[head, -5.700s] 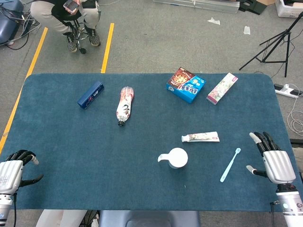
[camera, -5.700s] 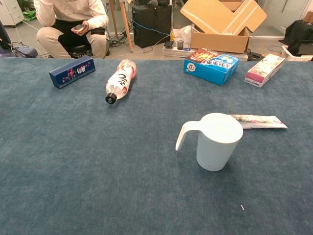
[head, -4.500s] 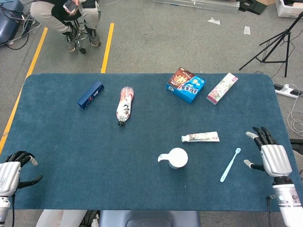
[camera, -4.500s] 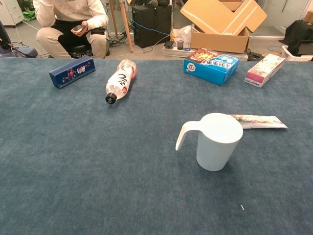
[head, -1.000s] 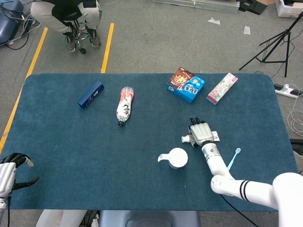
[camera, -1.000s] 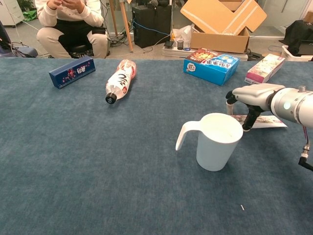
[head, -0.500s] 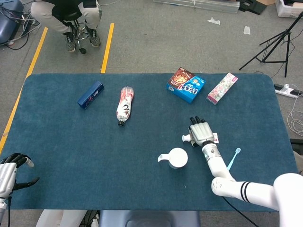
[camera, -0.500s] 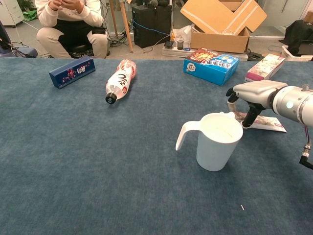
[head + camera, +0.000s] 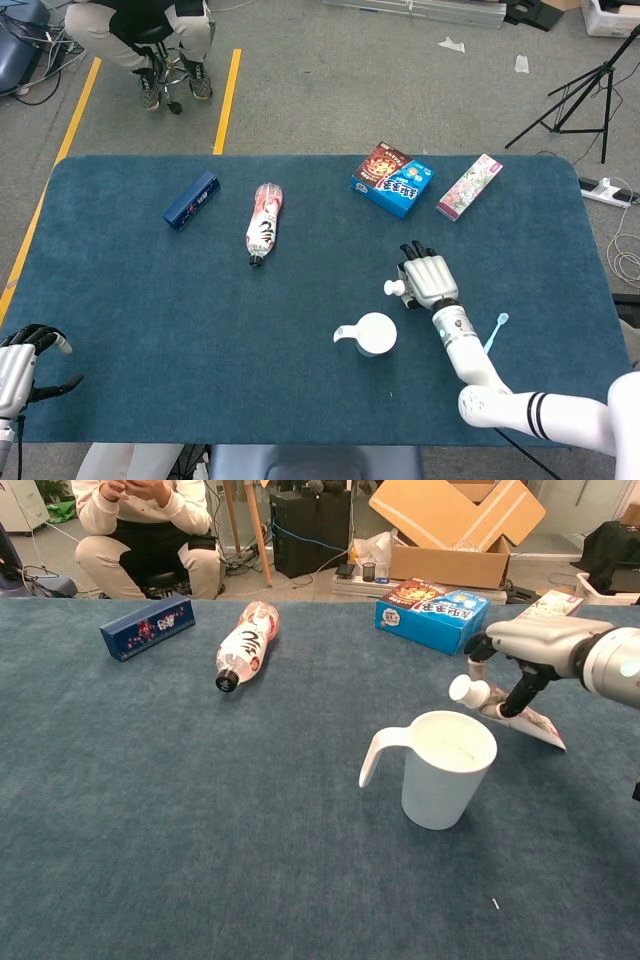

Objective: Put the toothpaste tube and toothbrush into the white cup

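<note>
Blue carpet-like cloth covers the table. On it the right hand grasps the printed toothpaste tube near its white cap, lifted and tilted just behind the white plastic cup, probably to drop it in tail first. The light blue toothbrush lies right of the arm. The left hand waits loosely open at the near left edge, with free room around the cup.

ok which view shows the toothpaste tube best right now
The chest view: the toothpaste tube shows from white cap to tail, lifted and tilted in the right hand. In the head view the right hand covers it, leaving only the cap poking out.
</note>
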You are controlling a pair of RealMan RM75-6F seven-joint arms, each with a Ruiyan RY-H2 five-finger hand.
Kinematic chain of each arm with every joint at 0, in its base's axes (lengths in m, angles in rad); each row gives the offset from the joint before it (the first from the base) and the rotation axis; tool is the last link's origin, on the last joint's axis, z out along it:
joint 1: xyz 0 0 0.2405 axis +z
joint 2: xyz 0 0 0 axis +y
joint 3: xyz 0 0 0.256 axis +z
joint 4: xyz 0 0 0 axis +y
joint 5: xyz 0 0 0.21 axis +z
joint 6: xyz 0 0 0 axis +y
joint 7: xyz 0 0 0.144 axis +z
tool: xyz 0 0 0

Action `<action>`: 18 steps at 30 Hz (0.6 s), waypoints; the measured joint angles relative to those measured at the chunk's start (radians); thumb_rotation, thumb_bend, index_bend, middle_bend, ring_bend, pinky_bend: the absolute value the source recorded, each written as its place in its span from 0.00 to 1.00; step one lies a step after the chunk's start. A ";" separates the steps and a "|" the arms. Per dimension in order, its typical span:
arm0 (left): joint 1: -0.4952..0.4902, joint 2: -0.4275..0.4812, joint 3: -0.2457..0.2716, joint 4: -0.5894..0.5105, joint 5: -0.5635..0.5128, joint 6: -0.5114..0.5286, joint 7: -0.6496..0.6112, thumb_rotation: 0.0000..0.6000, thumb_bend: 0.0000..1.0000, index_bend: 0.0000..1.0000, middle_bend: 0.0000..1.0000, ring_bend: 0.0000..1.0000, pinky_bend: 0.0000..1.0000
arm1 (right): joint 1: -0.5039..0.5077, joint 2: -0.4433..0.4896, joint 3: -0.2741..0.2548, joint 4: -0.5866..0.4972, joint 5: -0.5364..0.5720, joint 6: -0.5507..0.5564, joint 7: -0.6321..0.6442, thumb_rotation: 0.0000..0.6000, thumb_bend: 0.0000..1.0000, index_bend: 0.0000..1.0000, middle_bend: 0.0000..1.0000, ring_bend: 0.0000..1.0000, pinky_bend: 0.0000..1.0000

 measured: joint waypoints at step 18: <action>-0.001 -0.007 0.001 0.001 -0.005 -0.003 0.018 1.00 0.00 0.50 0.38 0.23 0.28 | -0.047 0.165 0.034 -0.292 -0.146 0.122 0.032 1.00 0.34 0.65 0.15 0.00 0.19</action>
